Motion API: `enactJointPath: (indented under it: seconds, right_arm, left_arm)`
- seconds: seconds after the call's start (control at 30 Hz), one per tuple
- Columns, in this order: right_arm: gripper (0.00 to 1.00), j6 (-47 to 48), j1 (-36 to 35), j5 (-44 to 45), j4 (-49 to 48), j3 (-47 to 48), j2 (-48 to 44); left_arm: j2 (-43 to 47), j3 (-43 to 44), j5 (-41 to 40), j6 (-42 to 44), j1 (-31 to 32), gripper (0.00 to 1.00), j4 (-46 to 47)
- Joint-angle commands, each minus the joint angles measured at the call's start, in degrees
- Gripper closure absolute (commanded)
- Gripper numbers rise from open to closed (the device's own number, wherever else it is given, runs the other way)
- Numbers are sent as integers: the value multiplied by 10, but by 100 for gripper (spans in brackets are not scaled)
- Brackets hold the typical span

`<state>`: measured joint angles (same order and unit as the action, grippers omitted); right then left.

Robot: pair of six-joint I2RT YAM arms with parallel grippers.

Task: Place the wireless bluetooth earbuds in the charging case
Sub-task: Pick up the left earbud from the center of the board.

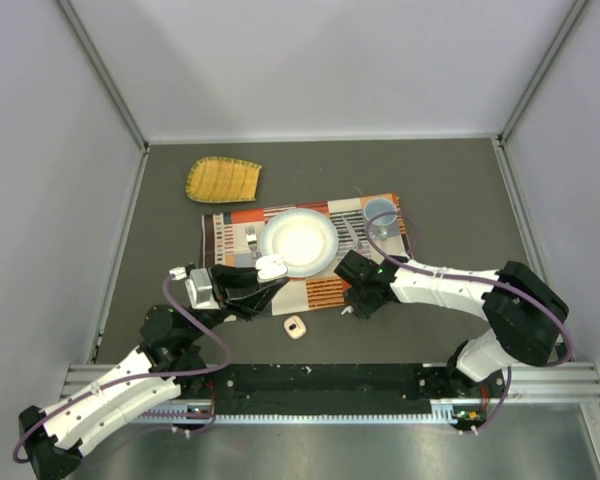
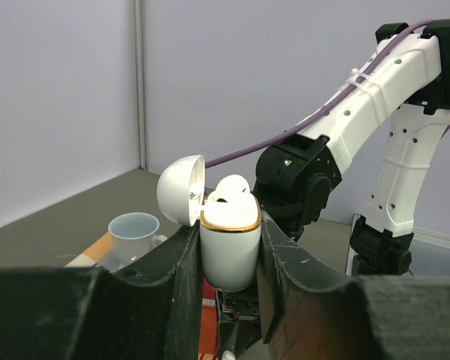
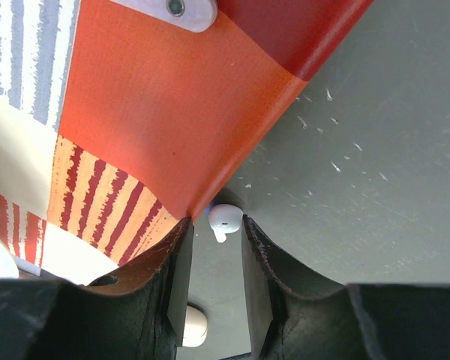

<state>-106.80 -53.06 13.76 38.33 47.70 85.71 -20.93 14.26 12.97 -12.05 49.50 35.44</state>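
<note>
My left gripper (image 2: 229, 238) is shut on a white charging case (image 2: 229, 251) with a gold rim, held upright off the table with its lid (image 2: 178, 189) swung open. One white earbud (image 2: 231, 189) sits in the case. In the top view the case (image 1: 271, 266) hangs over the plate's front-left rim. A second earbud (image 3: 226, 217) lies on the grey table against the placemat's near edge. My right gripper (image 3: 216, 225) is lowered around it, open. Its right finger touches the earbud and a narrow gap shows on the left side.
A striped placemat (image 1: 230, 235) carries a white plate (image 1: 298, 243), a fork (image 1: 251, 240) and a pale blue cup (image 1: 380, 213). A yellow woven dish (image 1: 223, 180) lies at the back left. A small cream oval object (image 1: 295, 327) rests near the front edge.
</note>
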Motion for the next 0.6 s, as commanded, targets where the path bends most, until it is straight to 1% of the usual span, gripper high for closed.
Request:
enactJointPath:
  seconds: [0.0,0.37,0.57]
  right_arm:
    - [68,-9,7,6,-4,3,10]
    - [69,-20,7,26,-4,-9,10]
    - [73,-24,7,21,-4,-20,9]
  left_arm:
    - [-2,7,-4,0,0,100,16]
    - [-2,6,-5,1,-1,100,13]
    - [-2,4,-7,-2,0,100,16]
